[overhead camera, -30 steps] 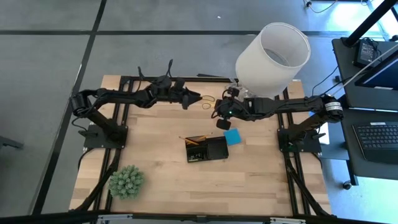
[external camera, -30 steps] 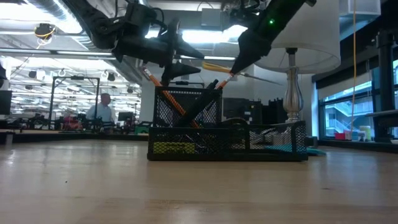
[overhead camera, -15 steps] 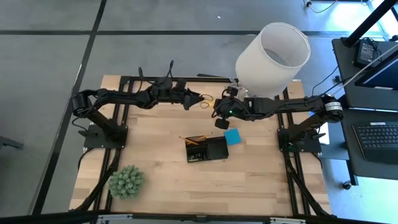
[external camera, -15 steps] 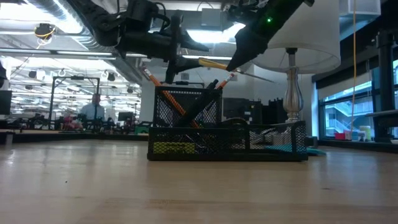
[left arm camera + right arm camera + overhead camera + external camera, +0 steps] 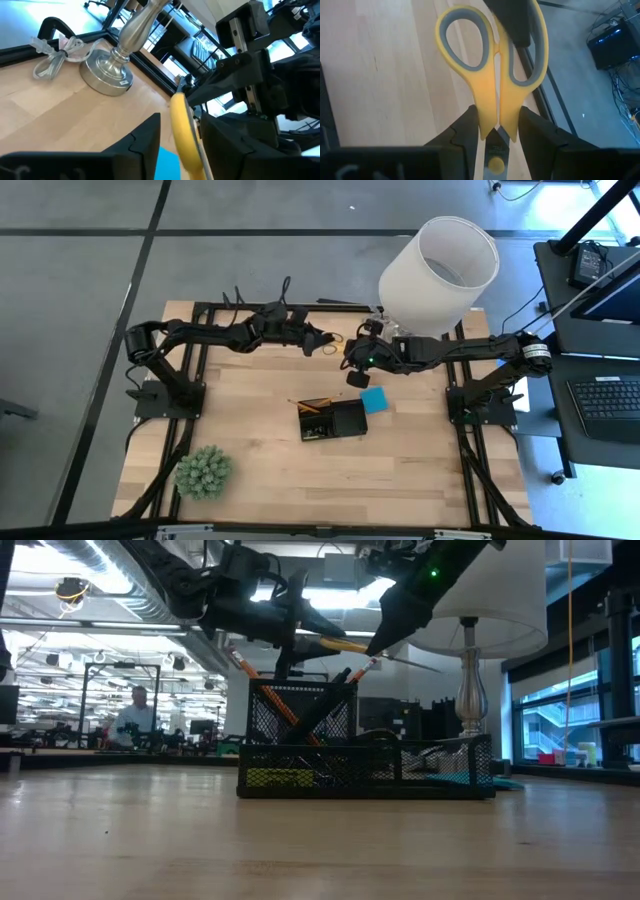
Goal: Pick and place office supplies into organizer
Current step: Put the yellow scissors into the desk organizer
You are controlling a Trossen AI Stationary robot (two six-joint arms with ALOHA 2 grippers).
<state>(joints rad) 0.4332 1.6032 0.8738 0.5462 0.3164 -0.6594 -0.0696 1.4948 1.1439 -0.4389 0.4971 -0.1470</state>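
Above the organizer (image 5: 333, 420), our left gripper (image 5: 322, 340) has reached the scissors (image 5: 492, 65)' handles, fingers apart; our right gripper (image 5: 495, 127) stays clamped on them, so a handover looks close.

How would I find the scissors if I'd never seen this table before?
Start at the big white lamp at the back of the table. Just in front of it the left gripper and the right gripper meet in the air above the wood. The scissors hang between them: the only thing with bright yellow loop handles lined in grey.
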